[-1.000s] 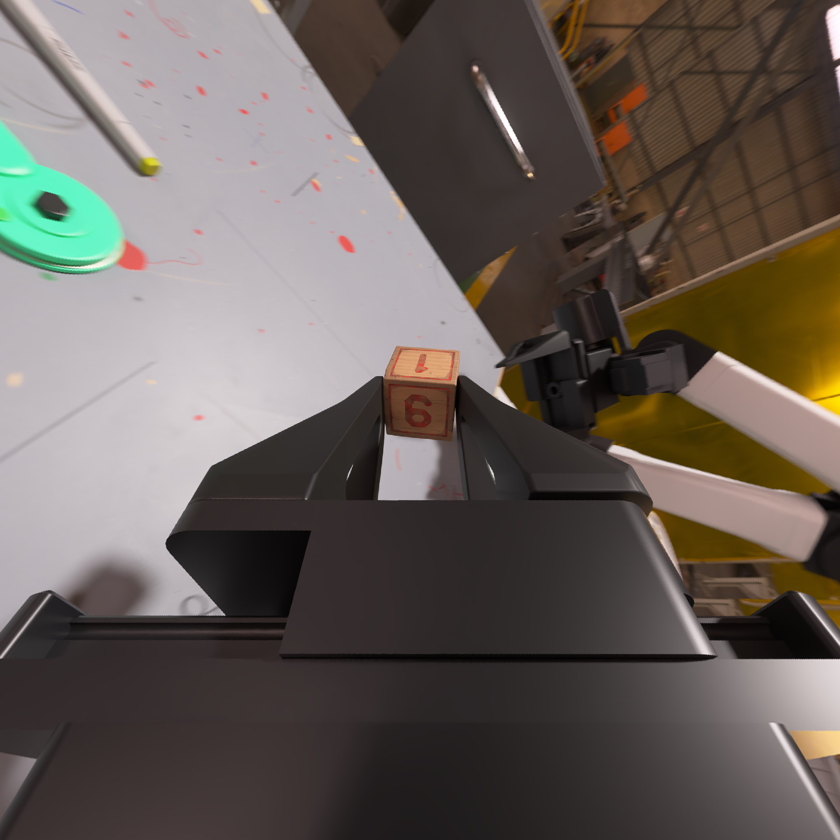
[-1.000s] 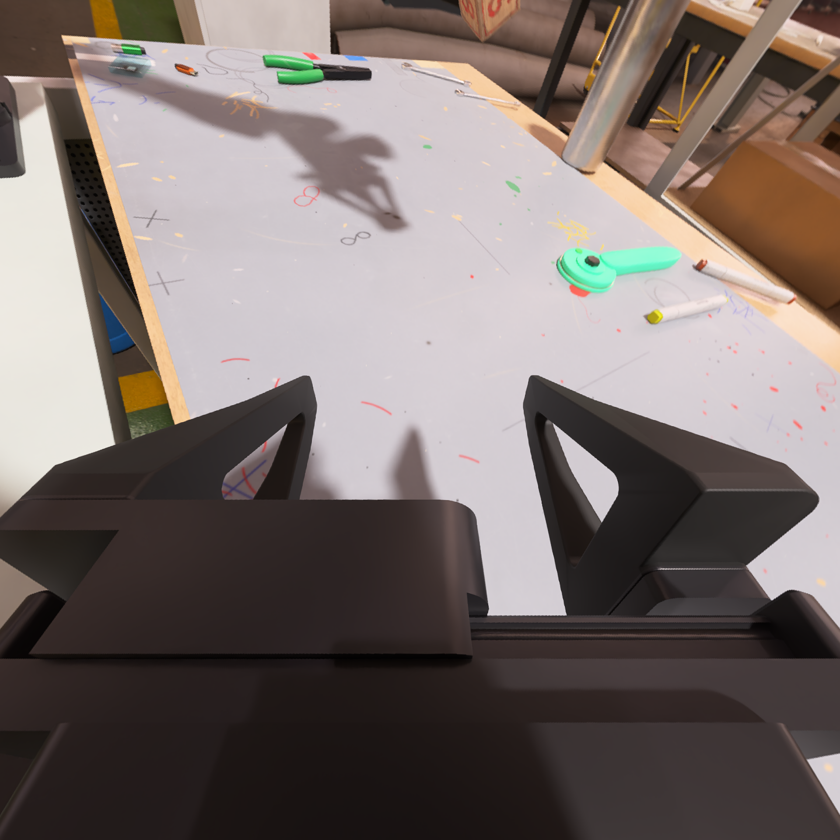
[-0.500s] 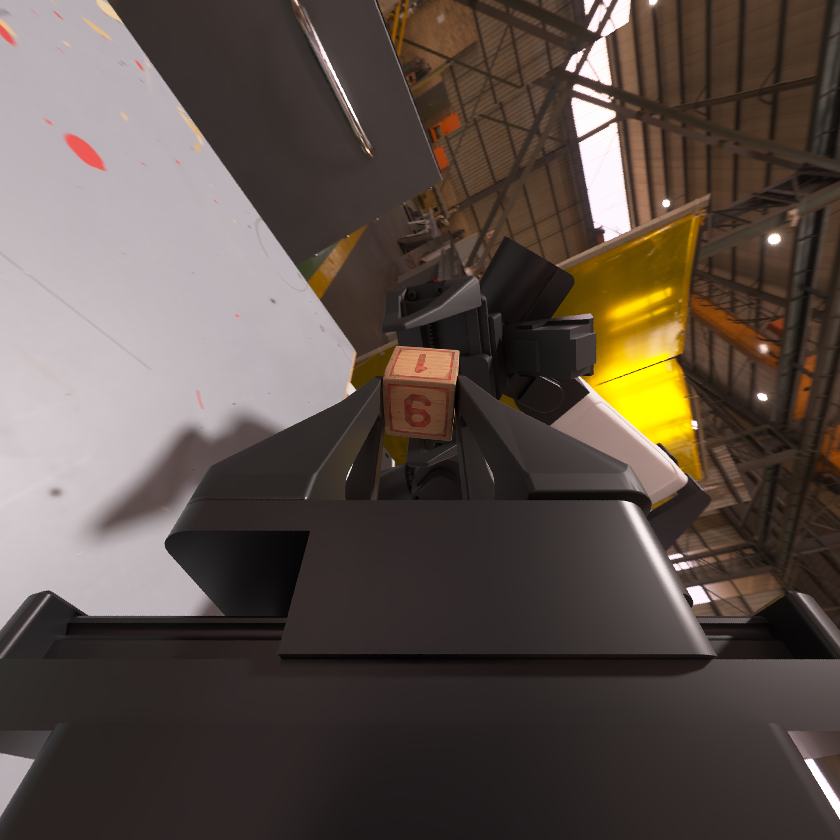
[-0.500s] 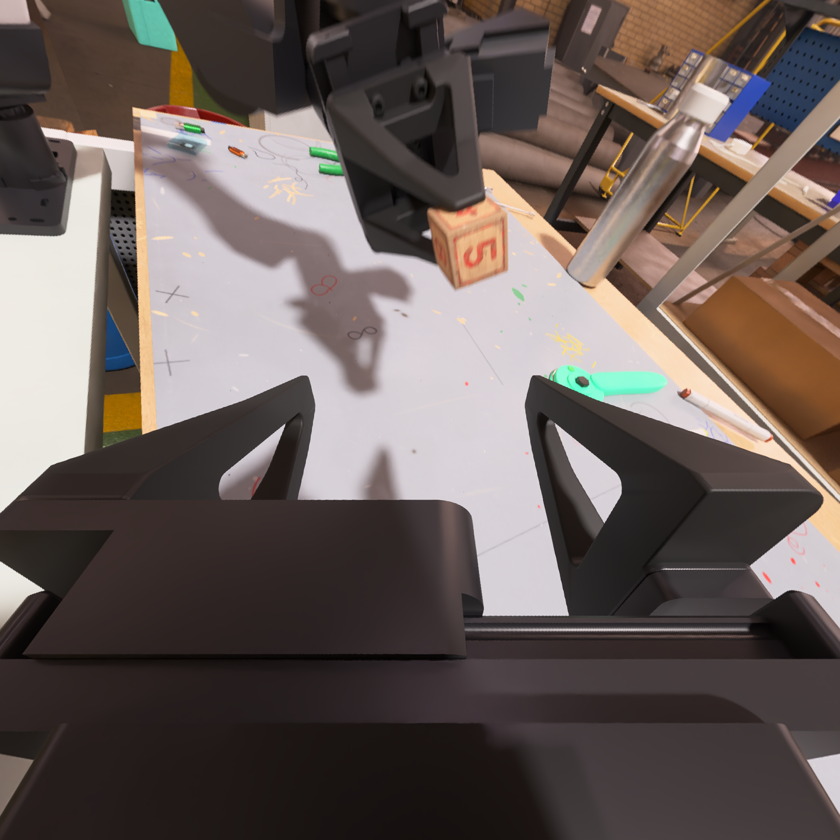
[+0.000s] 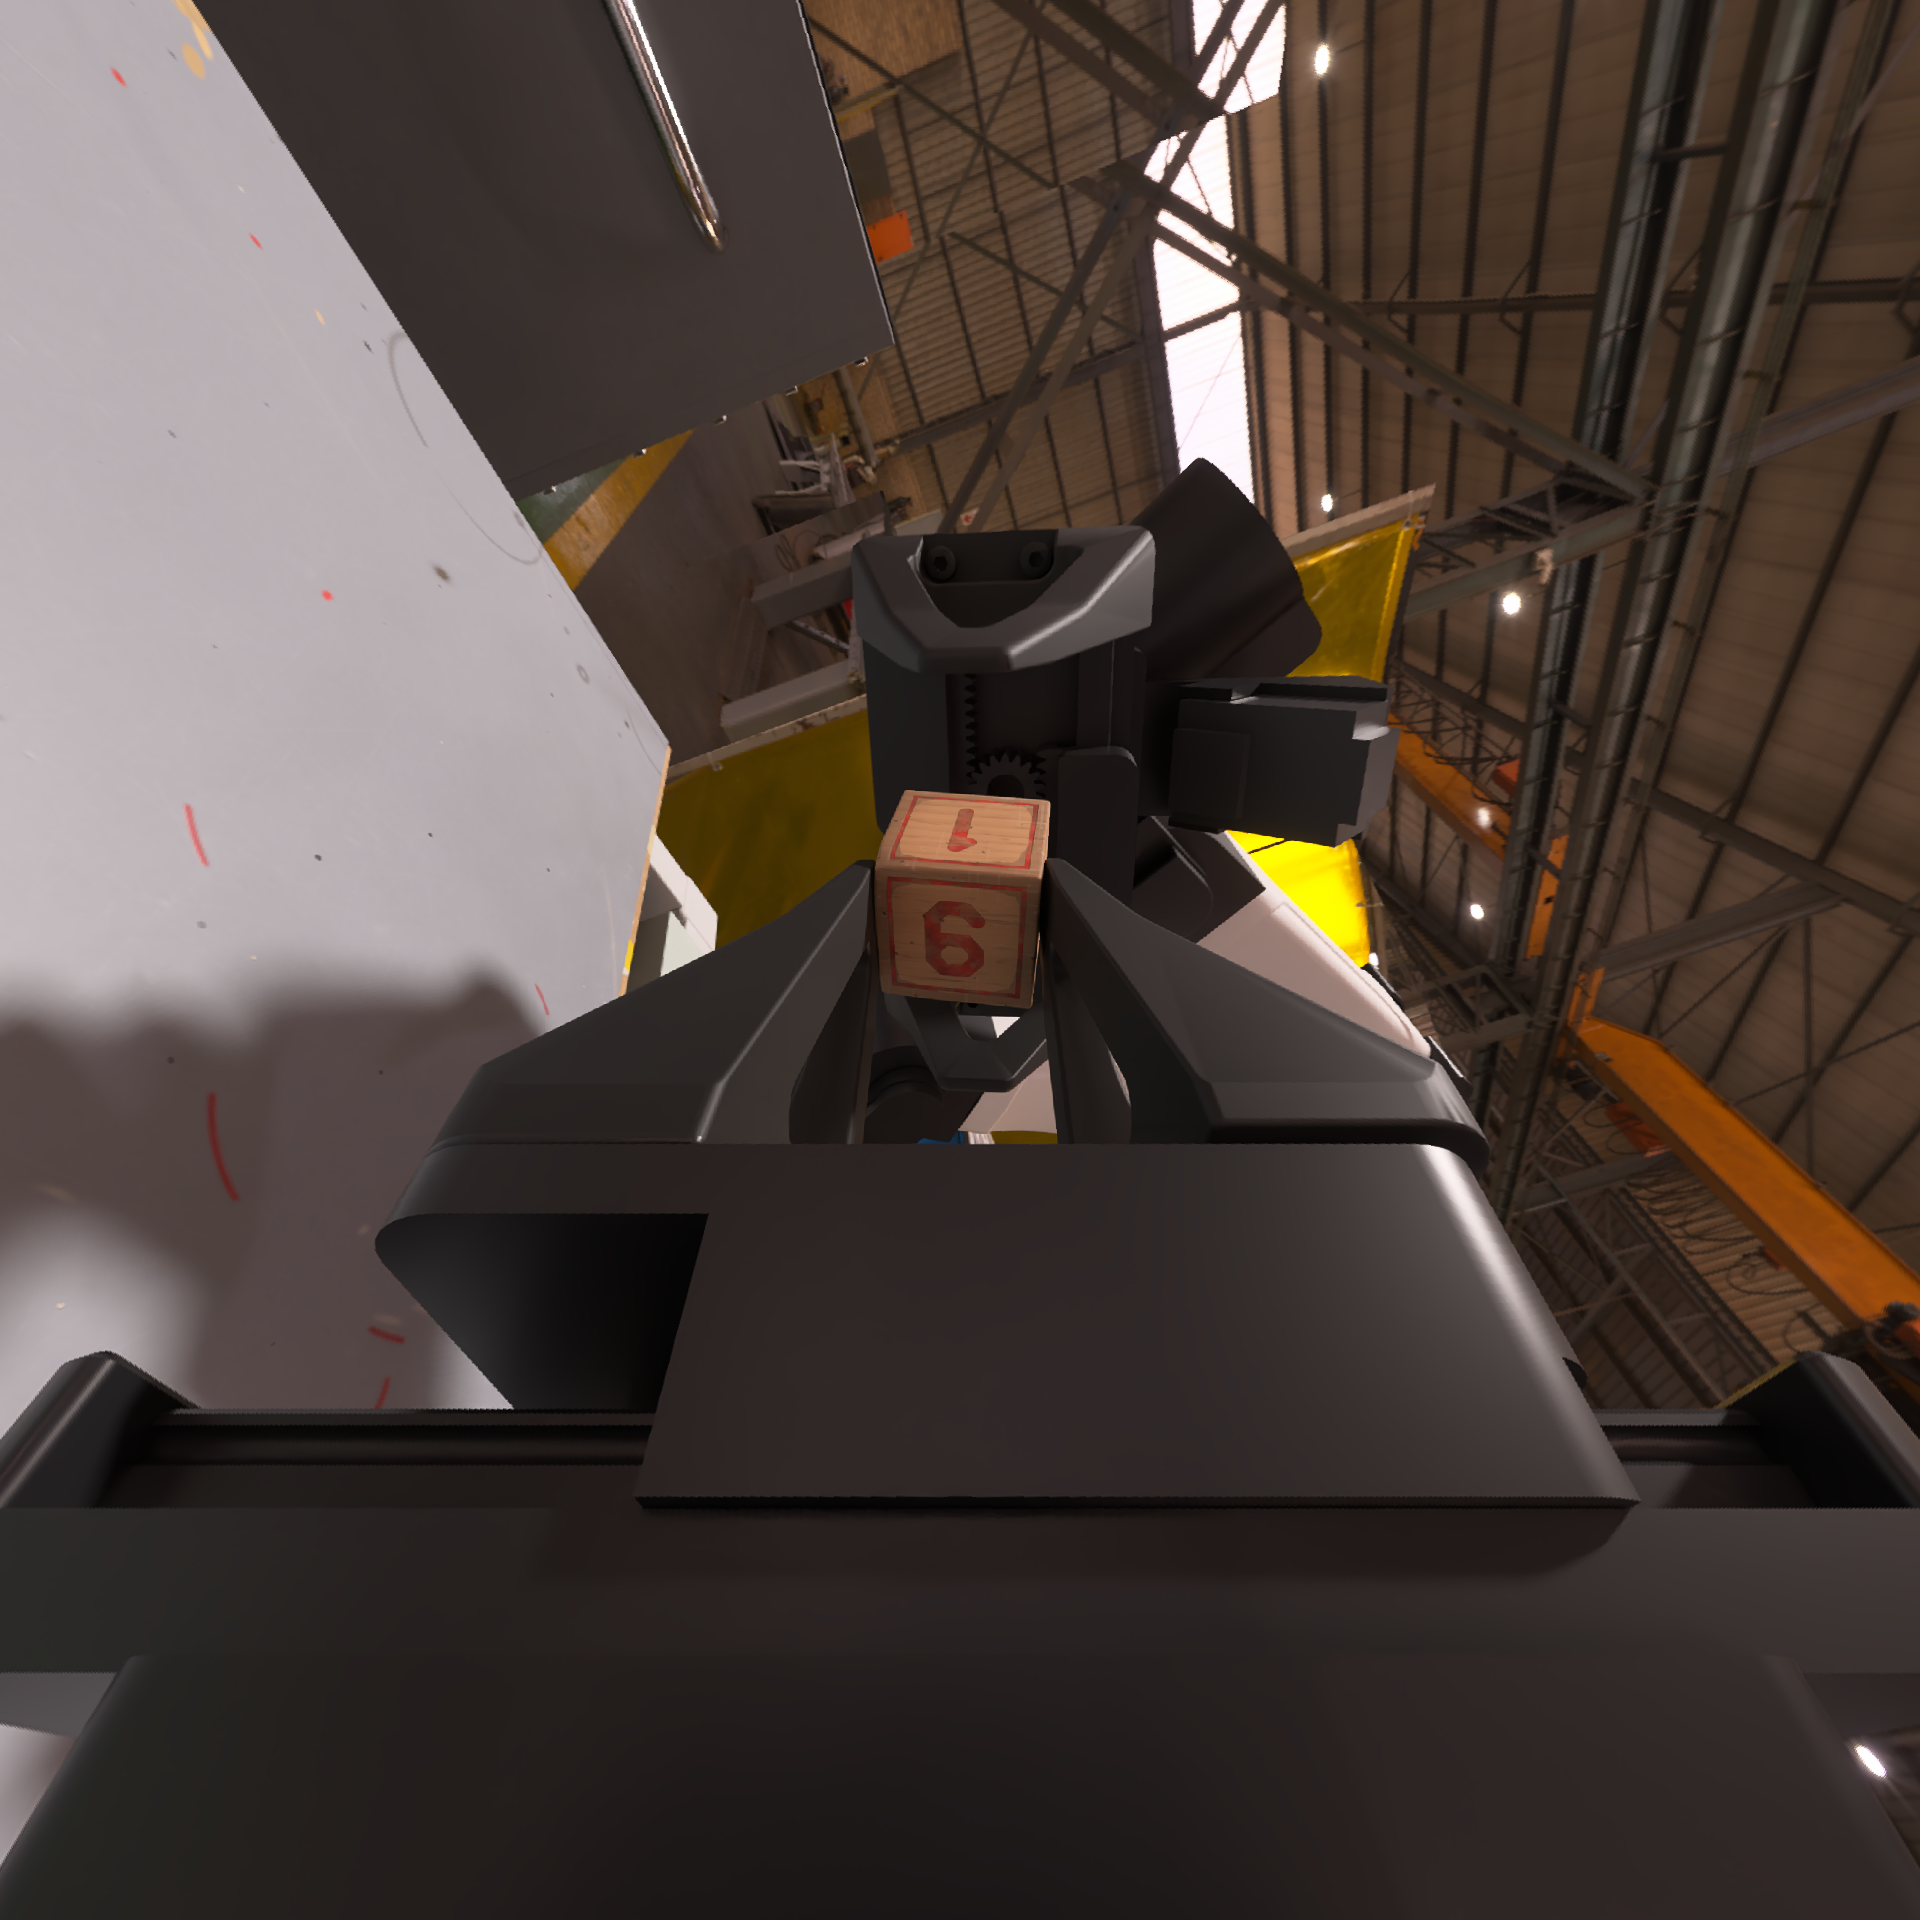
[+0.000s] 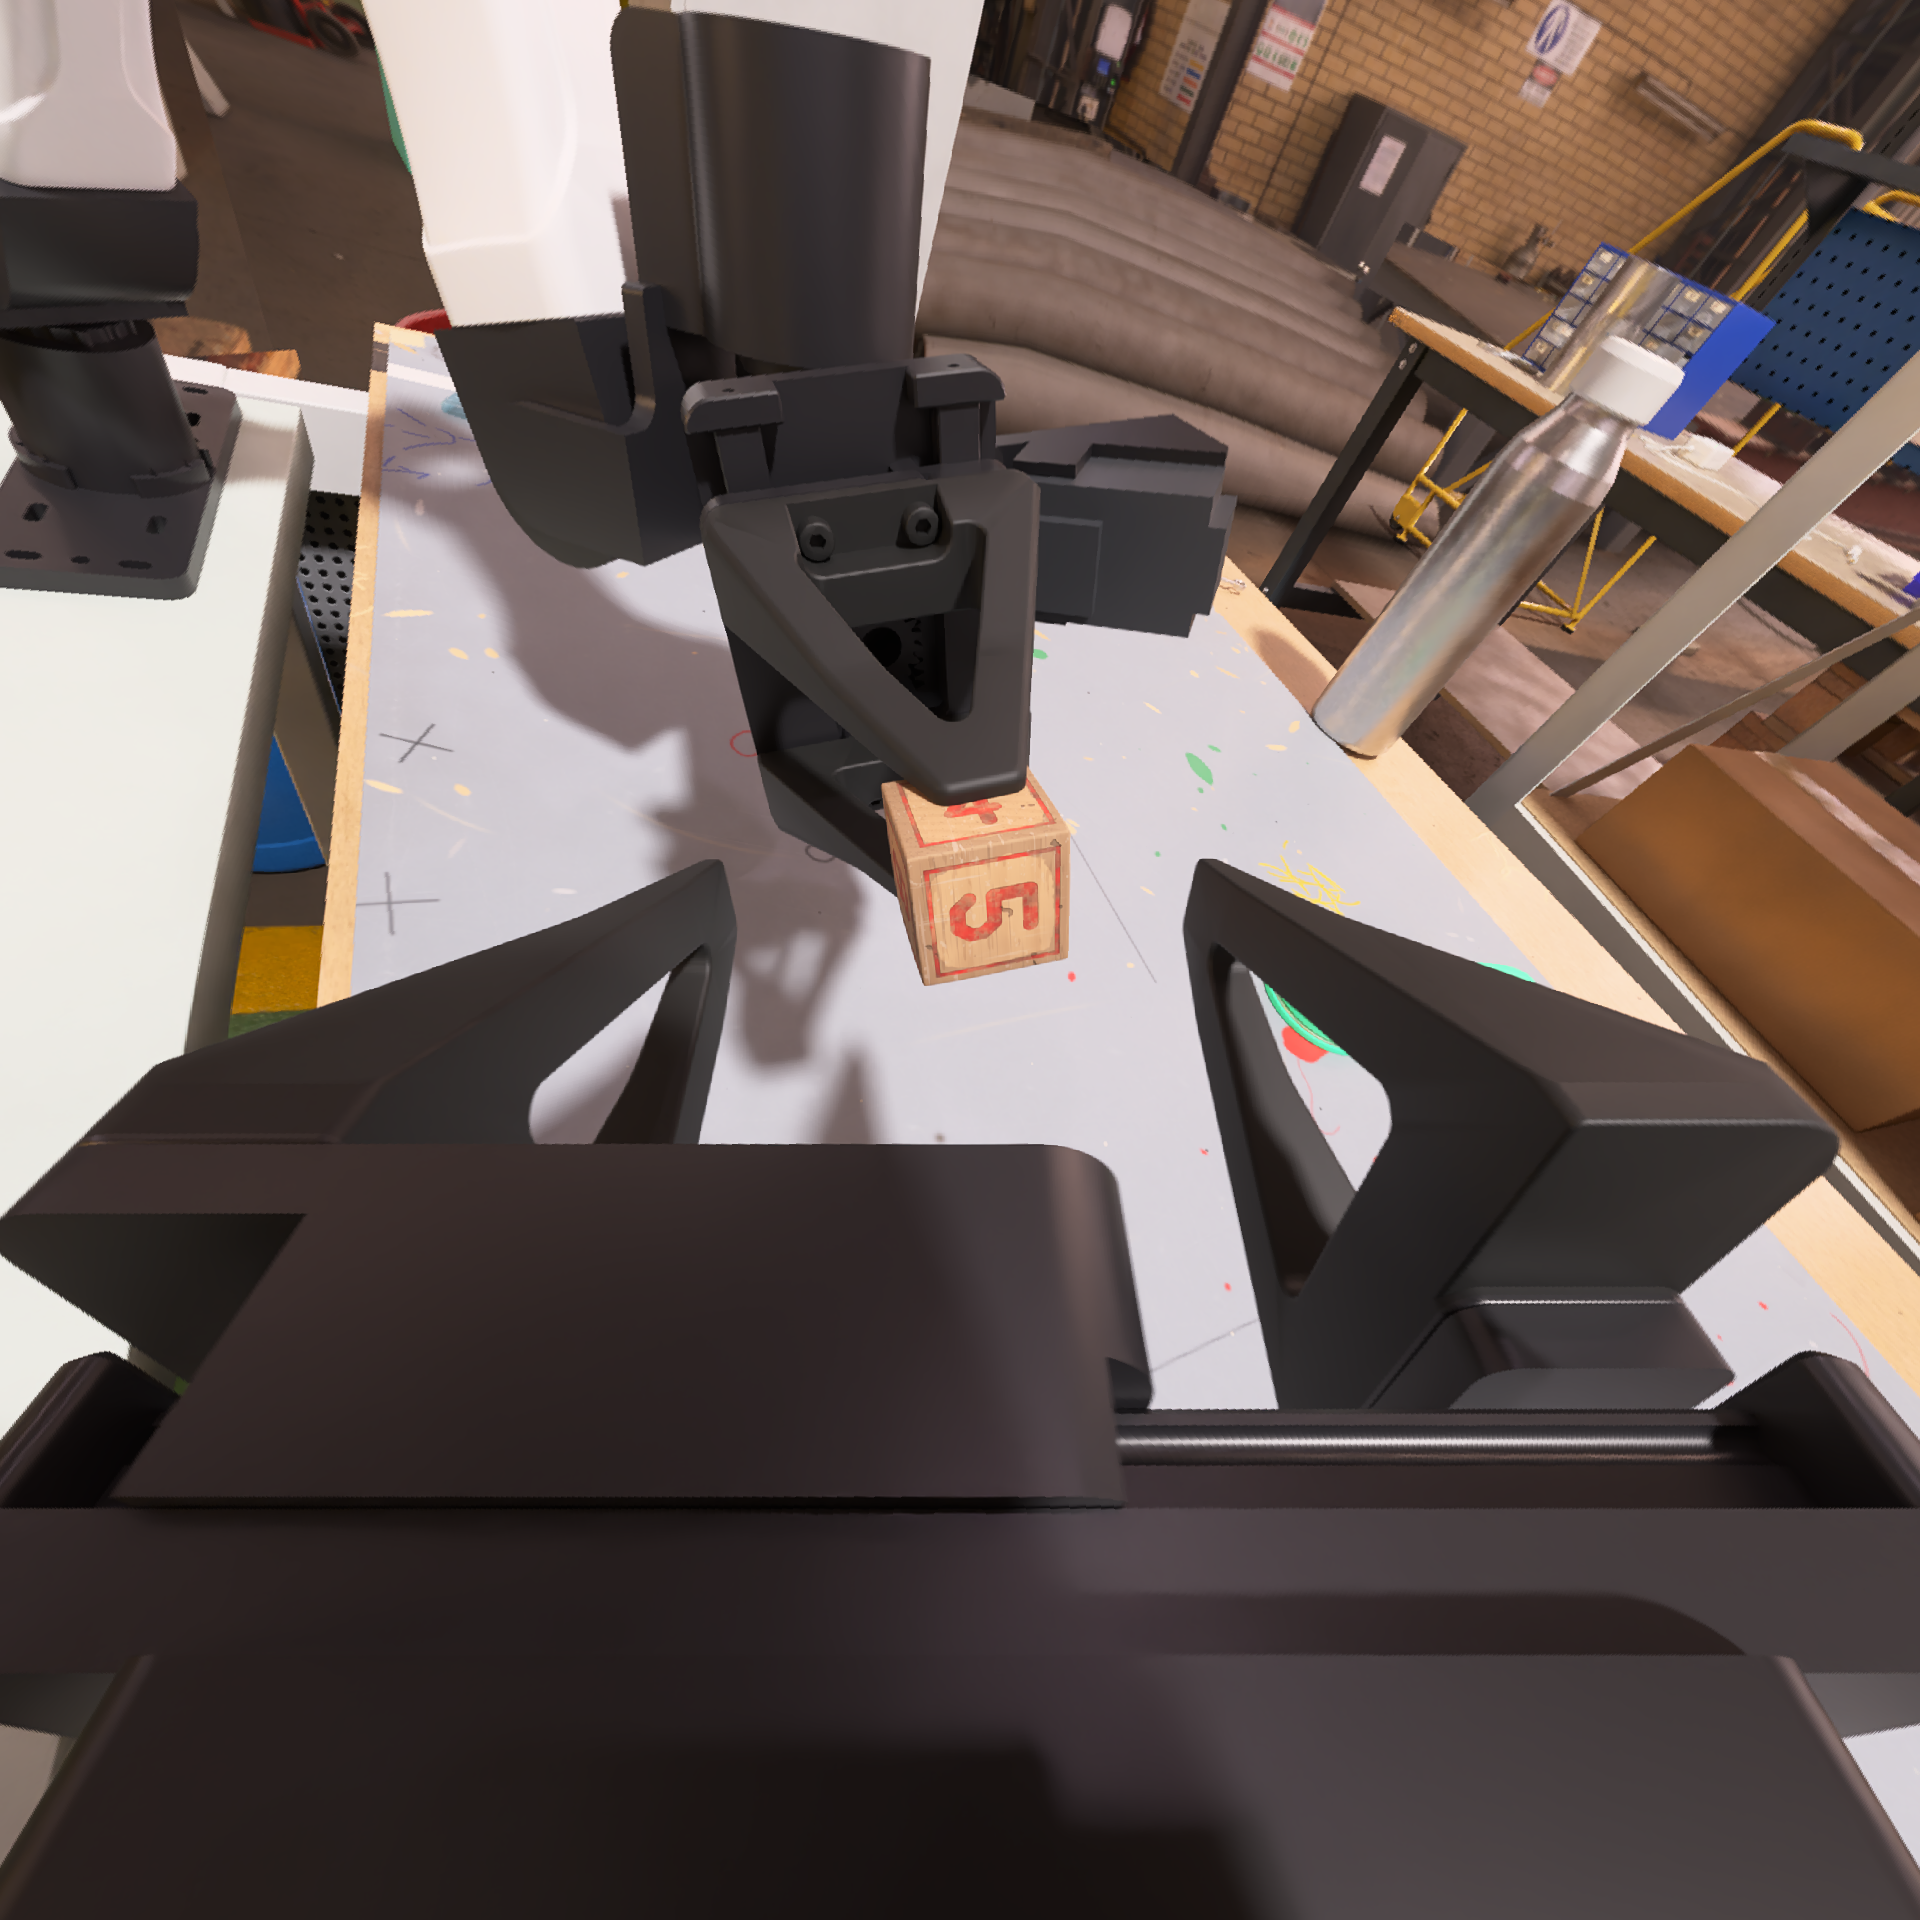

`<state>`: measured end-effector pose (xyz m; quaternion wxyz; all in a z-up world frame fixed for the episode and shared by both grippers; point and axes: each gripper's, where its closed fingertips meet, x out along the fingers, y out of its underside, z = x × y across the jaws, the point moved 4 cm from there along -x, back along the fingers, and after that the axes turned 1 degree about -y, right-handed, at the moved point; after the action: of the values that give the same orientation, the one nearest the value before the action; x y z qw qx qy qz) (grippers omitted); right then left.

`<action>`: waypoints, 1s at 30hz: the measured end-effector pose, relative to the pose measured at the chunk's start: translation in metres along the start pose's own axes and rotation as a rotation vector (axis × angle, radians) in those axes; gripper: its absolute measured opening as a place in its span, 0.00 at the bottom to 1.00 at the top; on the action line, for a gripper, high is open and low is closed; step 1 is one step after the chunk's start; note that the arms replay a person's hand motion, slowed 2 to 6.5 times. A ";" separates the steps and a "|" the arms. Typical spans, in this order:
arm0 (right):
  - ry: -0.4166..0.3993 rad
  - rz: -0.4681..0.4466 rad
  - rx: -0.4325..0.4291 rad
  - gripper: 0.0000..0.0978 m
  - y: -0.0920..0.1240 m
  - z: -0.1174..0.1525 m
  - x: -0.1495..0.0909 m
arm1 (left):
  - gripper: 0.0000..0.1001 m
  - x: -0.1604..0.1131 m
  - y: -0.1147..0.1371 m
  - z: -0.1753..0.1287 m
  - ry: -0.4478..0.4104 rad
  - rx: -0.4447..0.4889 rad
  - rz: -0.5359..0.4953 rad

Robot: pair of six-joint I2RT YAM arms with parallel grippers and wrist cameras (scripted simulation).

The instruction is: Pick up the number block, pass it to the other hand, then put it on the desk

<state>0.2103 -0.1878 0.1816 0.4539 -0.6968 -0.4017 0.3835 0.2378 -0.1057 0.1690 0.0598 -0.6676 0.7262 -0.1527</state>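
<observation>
The number block (image 5: 958,914) is a small wooden cube with red digits on its faces. My left gripper (image 5: 958,883) is shut on it and holds it in the air above the desk. In the right wrist view the same block (image 6: 982,883) hangs from the left gripper's fingers (image 6: 935,665), just beyond my right gripper (image 6: 961,883). My right gripper is open and empty, its two fingers to either side of the block and a little short of it. In the left wrist view the right gripper's body (image 5: 1003,665) faces me right behind the block.
The grey paint-speckled desk (image 6: 582,831) lies below. A silver bottle (image 6: 1475,561) stands at the desk's right edge. A green tool (image 6: 1299,1013) shows partly behind my right finger. A dark cabinet door with a handle (image 5: 582,208) is beside the desk. A white stand (image 6: 114,727) lies left.
The two grippers have closed in on each other. The block, held by the left gripper, has come down towards the gap of my open right gripper.
</observation>
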 end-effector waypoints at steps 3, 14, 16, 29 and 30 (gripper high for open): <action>0.000 -0.011 -0.005 0.66 0.001 0.002 0.001 | 0.26 0.002 0.002 0.001 0.020 -0.016 -0.003; -0.001 0.001 -0.006 0.33 0.009 0.007 0.004 | 0.26 0.010 0.011 0.004 0.057 -0.061 0.018; 0.002 -0.005 -0.011 0.26 0.009 0.009 0.003 | 0.26 0.011 0.013 0.005 0.067 -0.067 0.024; 0.014 -0.044 -0.005 0.26 0.008 0.014 -0.008 | 0.58 0.004 0.028 0.009 0.025 -0.005 0.003; 0.018 -0.046 -0.002 0.26 0.008 0.013 -0.009 | 0.64 0.002 0.030 0.010 0.013 0.005 0.000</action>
<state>0.1968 -0.1942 0.1714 0.4653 -0.6913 -0.4139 0.3664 0.2122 -0.1068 0.1507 0.0567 -0.6664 0.7262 -0.1590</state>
